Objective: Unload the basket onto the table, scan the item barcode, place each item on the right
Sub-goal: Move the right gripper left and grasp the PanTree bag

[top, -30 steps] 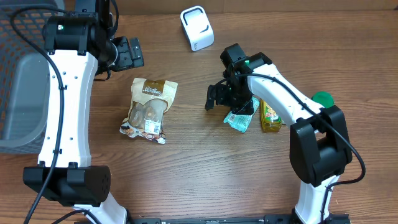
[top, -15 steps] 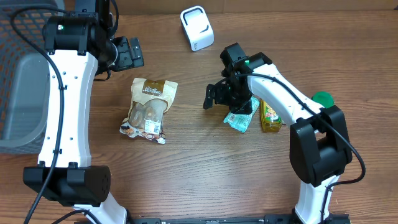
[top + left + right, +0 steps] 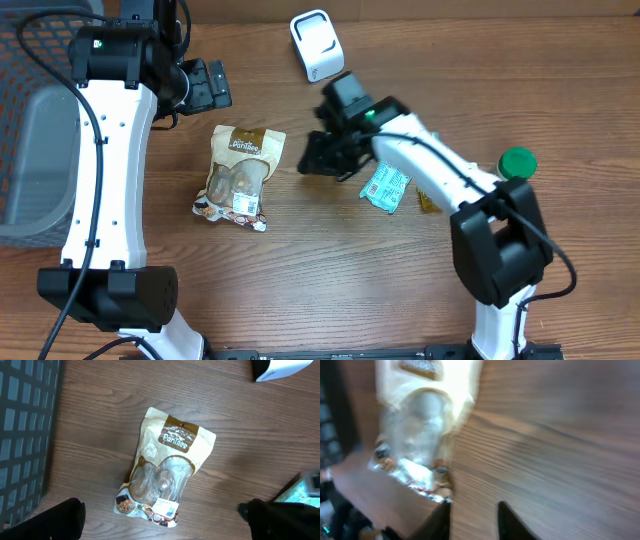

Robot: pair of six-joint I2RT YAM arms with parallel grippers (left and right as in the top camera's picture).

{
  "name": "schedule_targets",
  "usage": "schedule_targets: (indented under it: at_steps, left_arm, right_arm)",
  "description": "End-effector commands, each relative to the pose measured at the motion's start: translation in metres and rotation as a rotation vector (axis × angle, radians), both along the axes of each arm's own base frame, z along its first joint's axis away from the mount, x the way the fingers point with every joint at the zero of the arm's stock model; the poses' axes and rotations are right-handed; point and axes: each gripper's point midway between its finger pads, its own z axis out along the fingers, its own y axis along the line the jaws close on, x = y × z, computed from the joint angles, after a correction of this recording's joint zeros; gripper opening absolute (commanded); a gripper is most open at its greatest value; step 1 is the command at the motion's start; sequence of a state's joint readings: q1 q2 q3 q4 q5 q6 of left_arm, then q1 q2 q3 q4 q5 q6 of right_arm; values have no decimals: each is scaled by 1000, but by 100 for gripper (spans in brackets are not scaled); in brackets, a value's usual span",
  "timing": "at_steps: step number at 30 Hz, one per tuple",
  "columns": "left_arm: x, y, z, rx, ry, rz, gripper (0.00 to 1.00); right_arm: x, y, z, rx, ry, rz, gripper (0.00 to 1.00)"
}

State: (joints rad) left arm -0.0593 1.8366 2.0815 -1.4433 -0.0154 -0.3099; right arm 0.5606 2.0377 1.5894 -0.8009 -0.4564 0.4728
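Note:
A tan PanTree snack bag (image 3: 238, 175) lies flat on the wooden table, a white label near its lower end (image 3: 165, 506). My left gripper (image 3: 208, 85) hangs open above and behind it, its dark fingertips (image 3: 65, 517) wide apart. My right gripper (image 3: 316, 158) hovers just right of the bag's top, its jaws narrowly open over bare wood (image 3: 474, 520); the bag (image 3: 420, 440) shows blurred at its left. A teal packet (image 3: 385, 187) with a barcode label lies free to the right. The white scanner (image 3: 316, 45) stands at the back.
A dark wire basket (image 3: 40, 120) fills the left edge. A yellow-labelled bottle (image 3: 428, 200) lies partly under the right arm, and a green lid (image 3: 518, 161) sits at the far right.
My right gripper has swung left, away from the teal packet toward the snack bag, and its jaws have narrowed. The teal packet stays on the table. The left arm is still.

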Motion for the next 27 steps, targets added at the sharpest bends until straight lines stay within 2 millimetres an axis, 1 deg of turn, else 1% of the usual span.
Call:
schedule_targets:
  at_steps: [1, 2, 5, 8, 13, 19, 23, 27]
  left_arm:
    - [3, -4, 4, -2, -17, -19, 100]
    - [3, -4, 4, -2, -17, -19, 100]
    - [3, -4, 4, -2, -17, -19, 100]
    - [3, -4, 4, -2, -17, -19, 99]
    - [3, -4, 4, -2, -17, -19, 100]
    - [3, -4, 4, -2, -17, -19, 99]
    - [3, -4, 4, -2, -17, -19, 99]
    - [3, -4, 4, -2, -17, -19, 99]
  right_arm:
    - [-5, 38, 3, 30, -72, 49, 8]
    - [-4, 46, 4, 26, -114, 55, 4]
    - [5, 63, 0, -21, -238, 49, 4]
    - [13, 72, -1, -58, -328, 30, 4]
    - [21, 87, 2, -29, -406, 20, 4]
    - [33, 96, 4, 35, -437, -32, 4]
    - [40, 105, -4, 61, -456, -40, 4]
    - [47, 112, -24, 71, -465, -43, 4]
